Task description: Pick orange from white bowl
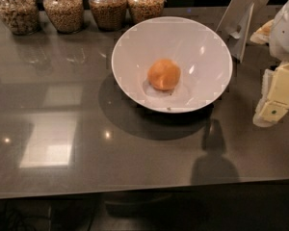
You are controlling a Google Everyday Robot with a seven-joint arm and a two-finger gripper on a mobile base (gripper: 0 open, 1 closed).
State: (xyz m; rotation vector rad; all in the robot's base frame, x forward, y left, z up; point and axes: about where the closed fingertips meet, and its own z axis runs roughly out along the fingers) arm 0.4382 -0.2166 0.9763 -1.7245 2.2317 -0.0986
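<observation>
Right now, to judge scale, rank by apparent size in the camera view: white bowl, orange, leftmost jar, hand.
1. white bowl
2-3. leftmost jar and the hand, at the right edge beside the bowl: alike, both cut off by the frame, so unranked
4. orange

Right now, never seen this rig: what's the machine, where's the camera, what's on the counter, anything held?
It is a mobile robot with one arm. The pale blocky piece at the right edge is its two-finger gripper, over the counter, to the right of the white bowl and outside it. There is one picture only, looking down on the counter from its front side; where the camera sits is not on record. The orange lies in the bottom of the bowl, untouched, so it is not held. Four glass jars of grains stand along the back edge.
</observation>
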